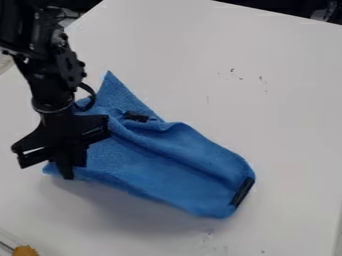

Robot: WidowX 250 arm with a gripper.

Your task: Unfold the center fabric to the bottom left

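The blue fabric [157, 162] lies bunched on the white table, stretching from centre left to lower right. One pointed corner sticks up at its upper left, and a raised fold runs along its length. A dark patch shows near its upper middle, and a black strip lies on its lower-right end. My black gripper [71, 167] points down over the fabric's lower-left part, close to its left edge, and hides some of the cloth there. Whether any cloth is held cannot be made out.
The white table [280, 120] surrounds the fabric, with small dark marks on its surface at upper right. An orange-yellow object [25, 250] is at the bottom-left corner, beside a clear edge. Dark items stand beyond the table's far edge.
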